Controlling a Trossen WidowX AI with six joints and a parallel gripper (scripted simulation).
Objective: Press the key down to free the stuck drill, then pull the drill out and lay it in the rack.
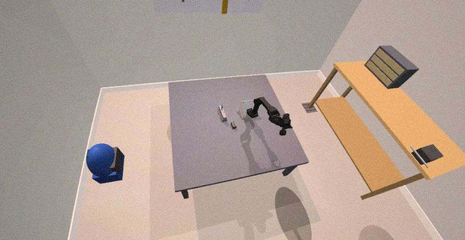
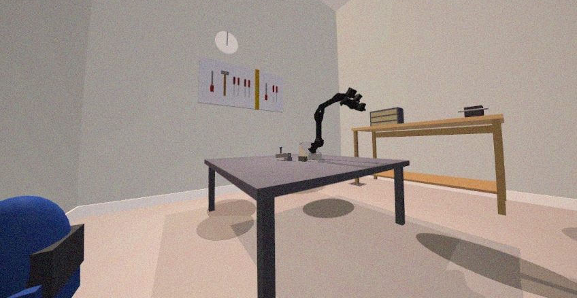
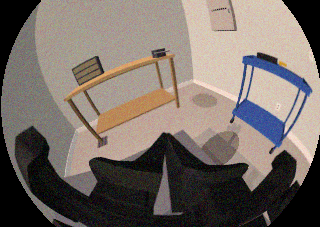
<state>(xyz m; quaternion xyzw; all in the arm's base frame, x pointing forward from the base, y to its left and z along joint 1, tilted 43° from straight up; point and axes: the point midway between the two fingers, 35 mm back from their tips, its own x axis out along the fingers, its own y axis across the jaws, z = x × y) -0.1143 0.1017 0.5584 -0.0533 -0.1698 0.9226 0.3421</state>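
Observation:
My gripper [image 1: 290, 127] [image 2: 365, 108] [image 3: 166, 135] is shut and empty, raised high and turned away to the right of the small parts on the table. A long light-grey block [image 1: 223, 114] [image 2: 282, 156] lies left of the arm's base. A thin dark upright pin [image 2: 280, 149] with a wider top stands at it, possibly the drill. A small block [image 1: 233, 125] [image 2: 288, 158] lies close by. A pale upright piece [image 1: 241, 110] [image 2: 302, 150] stands beside the arm's base. Which of these are the key and the rack is too small to tell. None of them shows in the wrist view.
The parts and arm are on a grey table [image 1: 202, 153] [image 2: 250, 173]. A wooden bench [image 1: 385, 120] [image 2: 429, 123] [image 3: 123, 73] with a drawer box [image 1: 391, 66] [image 2: 386, 117] [image 3: 87, 71] stands beyond. A blue cart [image 3: 260, 123] shows in the wrist view.

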